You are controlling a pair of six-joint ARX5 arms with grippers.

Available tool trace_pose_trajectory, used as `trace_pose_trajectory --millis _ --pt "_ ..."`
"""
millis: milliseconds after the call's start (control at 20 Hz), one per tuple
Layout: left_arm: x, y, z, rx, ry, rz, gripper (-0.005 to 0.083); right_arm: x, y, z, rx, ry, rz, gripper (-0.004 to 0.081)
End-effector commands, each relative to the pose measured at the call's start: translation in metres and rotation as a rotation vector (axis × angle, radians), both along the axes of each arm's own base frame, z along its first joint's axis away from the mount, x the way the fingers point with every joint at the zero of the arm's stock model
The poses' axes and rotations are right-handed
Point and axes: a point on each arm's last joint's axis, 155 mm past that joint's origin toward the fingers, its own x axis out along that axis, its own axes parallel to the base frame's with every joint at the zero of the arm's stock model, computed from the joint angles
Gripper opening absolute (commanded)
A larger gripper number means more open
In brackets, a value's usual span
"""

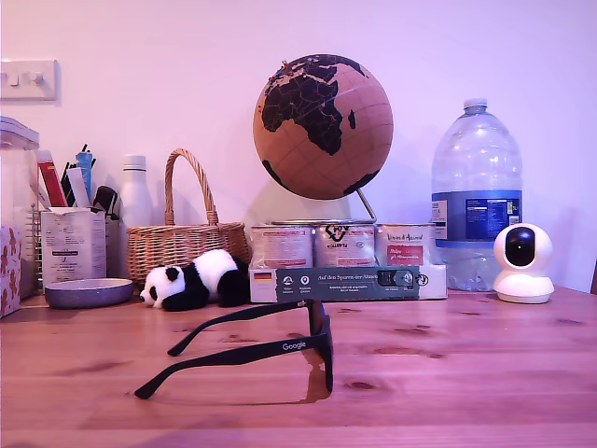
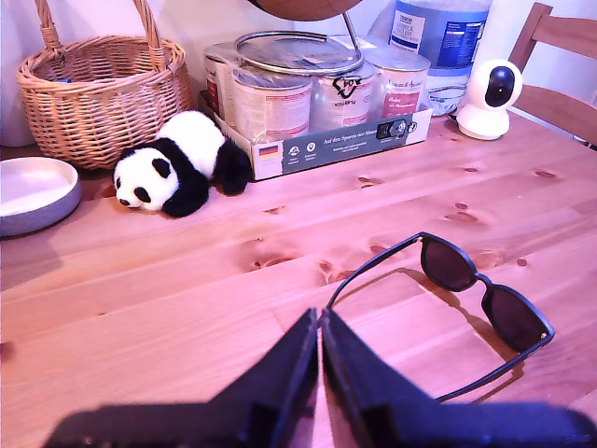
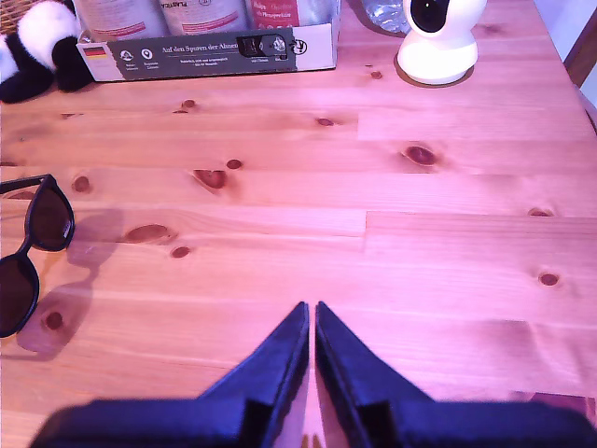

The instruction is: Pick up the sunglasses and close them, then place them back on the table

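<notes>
The black sunglasses (image 1: 294, 346) stand on the wooden table (image 1: 466, 373) with both arms spread open, lenses toward the exterior view's right; white "Google" lettering shows on the nearer arm. No arm or gripper appears in the exterior view. My first gripper (image 2: 320, 317) is shut with nothing in it and hovers over the table (image 2: 168, 280), short of the sunglasses (image 2: 448, 264) and off to one side of them. My second gripper (image 3: 311, 308) is also shut and empty above bare planks (image 3: 420, 261). Only the lenses of the sunglasses (image 3: 48, 219) show at that picture's edge.
Along the back stand a wicker basket (image 1: 177, 245), a toy panda (image 1: 196, 280), a cardboard tray of cans (image 1: 345, 280) under a cork globe (image 1: 322, 126), a big water bottle (image 1: 476, 196) and a white camera (image 1: 522, 263). A grey bowl (image 1: 89, 292) sits at the exterior view's left.
</notes>
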Motion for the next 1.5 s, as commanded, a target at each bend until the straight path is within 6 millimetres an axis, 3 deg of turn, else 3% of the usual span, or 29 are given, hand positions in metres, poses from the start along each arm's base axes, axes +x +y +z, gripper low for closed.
trace_pose_trajectory --millis 0,350,550,700,950,1200,1450 --pt "0.002 -0.008 0.022 -0.009 -0.113 -0.046 -0.0022 0.018 0.0 0.039 -0.012 -0.172 0.0 -0.0011" --pt "0.001 -0.011 0.026 -0.031 -0.12 -0.06 -0.0022 0.018 0.0 0.041 -0.009 -0.181 0.003 -0.0011" --pt "-0.005 -0.021 0.034 -0.02 -0.155 -0.12 -0.0022 0.02 0.017 0.055 0.074 -0.223 0.065 -0.0011" --pt "-0.01 -0.033 0.034 0.02 -0.133 -0.19 -0.0022 0.014 0.043 0.051 0.122 -0.19 0.199 -0.0011" --pt "-0.017 -0.058 0.015 0.182 0.015 -0.35 -0.0022 0.006 0.075 0.027 0.156 -0.067 0.34 -0.0011" --pt "-0.02 -0.086 -0.019 0.457 0.121 -0.56 -0.0022 -0.005 0.098 -0.001 0.148 0.132 0.431 -0.0011" --pt "-0.025 -0.121 -0.047 0.581 0.2 -0.729 -0.0022 -0.008 0.118 -0.008 0.141 0.228 0.511 -0.0011"
